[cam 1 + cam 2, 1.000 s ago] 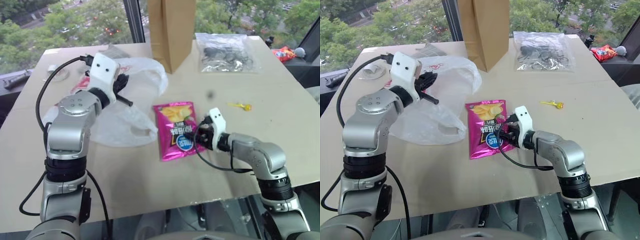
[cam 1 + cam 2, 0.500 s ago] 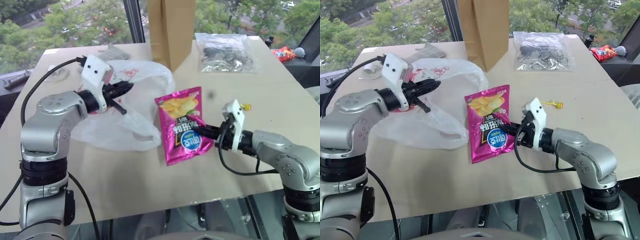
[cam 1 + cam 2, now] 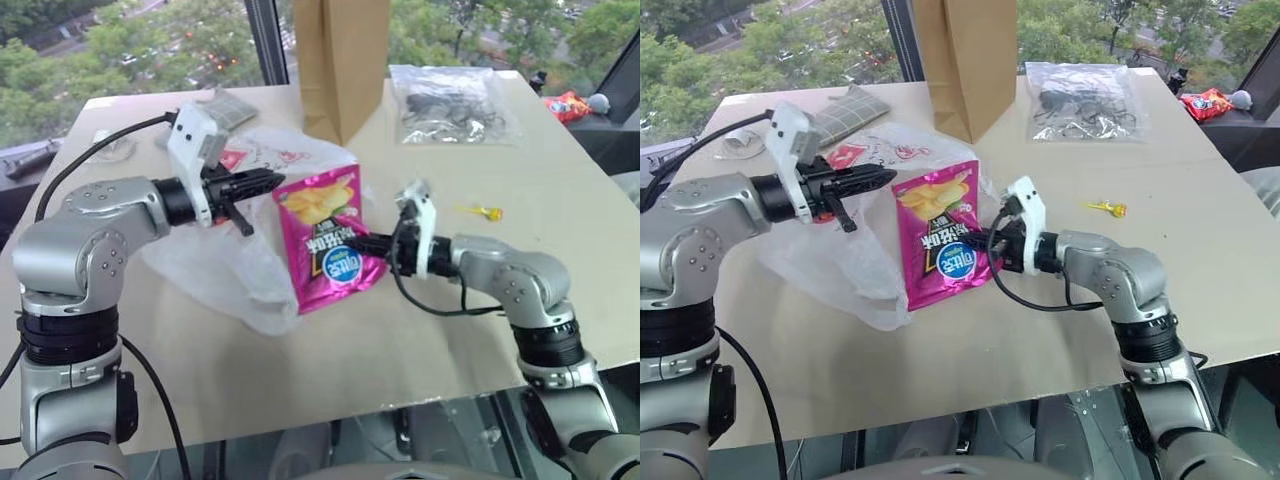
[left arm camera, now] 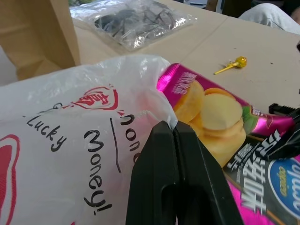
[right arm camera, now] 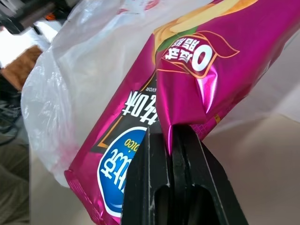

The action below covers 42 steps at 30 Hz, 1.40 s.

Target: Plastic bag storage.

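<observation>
While the left claw (image 3: 268, 181) pinches the plastic bag's (image 3: 235, 280) rim, the right claw (image 3: 362, 243), clamped on the snack packet (image 3: 325, 240), risks missing the mouth—thin film could sag shut.

My left arm reaches in from the left with the elbow bent, its white wrist block level and the left gripper (image 3: 262, 182) pointing rightward, black fingers (image 4: 174, 173) pressed flat together on a fold of the thin translucent white plastic bag (image 4: 70, 140). My right arm folds inward, right gripper (image 3: 362, 243) pointing left, fingers clamped on the edge of the shiny pink snack packet (image 3: 325, 240).
</observation>
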Each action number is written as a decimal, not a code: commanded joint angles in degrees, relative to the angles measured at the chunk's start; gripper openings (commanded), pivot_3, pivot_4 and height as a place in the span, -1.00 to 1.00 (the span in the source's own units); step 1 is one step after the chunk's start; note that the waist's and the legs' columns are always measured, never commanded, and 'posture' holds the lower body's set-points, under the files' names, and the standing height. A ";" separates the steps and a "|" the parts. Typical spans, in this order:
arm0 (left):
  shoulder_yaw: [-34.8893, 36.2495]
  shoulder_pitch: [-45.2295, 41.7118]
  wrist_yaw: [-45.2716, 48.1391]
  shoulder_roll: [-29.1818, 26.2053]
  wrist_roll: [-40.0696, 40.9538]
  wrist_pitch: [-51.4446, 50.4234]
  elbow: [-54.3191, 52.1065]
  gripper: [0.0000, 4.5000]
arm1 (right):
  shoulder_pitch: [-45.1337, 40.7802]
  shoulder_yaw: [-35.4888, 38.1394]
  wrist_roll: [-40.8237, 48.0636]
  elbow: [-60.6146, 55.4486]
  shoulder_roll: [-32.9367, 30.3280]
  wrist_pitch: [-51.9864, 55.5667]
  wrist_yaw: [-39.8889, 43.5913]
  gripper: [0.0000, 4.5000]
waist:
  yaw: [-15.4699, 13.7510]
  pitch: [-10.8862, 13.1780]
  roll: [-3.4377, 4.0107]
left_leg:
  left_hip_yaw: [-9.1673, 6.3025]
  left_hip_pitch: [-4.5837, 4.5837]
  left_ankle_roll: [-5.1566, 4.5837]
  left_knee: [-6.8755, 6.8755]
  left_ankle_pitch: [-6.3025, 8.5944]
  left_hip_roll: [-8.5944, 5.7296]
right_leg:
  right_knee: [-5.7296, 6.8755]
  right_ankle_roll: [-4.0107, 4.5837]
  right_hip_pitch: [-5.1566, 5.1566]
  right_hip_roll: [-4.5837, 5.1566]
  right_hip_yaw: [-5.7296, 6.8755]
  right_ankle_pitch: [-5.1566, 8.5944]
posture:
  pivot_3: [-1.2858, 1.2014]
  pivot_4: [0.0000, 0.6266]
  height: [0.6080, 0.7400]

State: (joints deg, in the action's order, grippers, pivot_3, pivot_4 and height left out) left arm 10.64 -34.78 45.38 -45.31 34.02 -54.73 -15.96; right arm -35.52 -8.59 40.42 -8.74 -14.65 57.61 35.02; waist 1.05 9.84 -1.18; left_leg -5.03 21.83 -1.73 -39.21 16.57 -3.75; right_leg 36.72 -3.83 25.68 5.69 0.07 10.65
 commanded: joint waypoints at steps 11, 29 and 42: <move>-0.03 0.81 -3.71 0.36 2.42 -1.42 -5.99 -1.00 | -4.64 -5.25 -4.02 4.03 0.69 -2.86 6.89 -0.99 | 0.33 0.01 0.02 | 0.00 -0.01 0.01 0.00 0.00 0.01 | 0.02 0.00 0.01 -0.01 0.00 0.00 | 0.03 -0.52 1.00; 2.18 -0.57 -25.31 15.51 8.98 -14.40 -11.07 -1.00 | -23.28 5.65 -16.78 45.37 25.63 -23.48 -10.35 -0.74 | 1.26 0.03 0.05 | -0.01 -0.02 0.05 0.11 -0.01 0.01 | 0.05 0.02 0.10 -0.04 -0.08 -0.01 | 0.03 -0.52 1.00; 2.82 -3.08 -36.19 22.40 -0.57 -7.29 -1.07 -1.00 | -5.43 3.44 -10.40 -5.32 7.89 -8.57 -4.52 0.67 | 1.33 0.04 0.05 | -0.05 0.03 0.06 0.06 0.00 -0.03 | 0.06 0.01 0.12 -0.03 -0.04 -0.01 | 0.03 -0.52 1.00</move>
State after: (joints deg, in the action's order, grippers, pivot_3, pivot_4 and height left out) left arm 13.12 -36.32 9.66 -23.06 34.42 -64.24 -16.89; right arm -40.89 -7.68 27.29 -8.06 -6.58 46.87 31.33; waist 2.38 9.88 -1.13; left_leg -5.08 21.84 -1.66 -39.13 16.58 -3.76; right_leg 36.78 -3.81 25.80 5.64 0.03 10.64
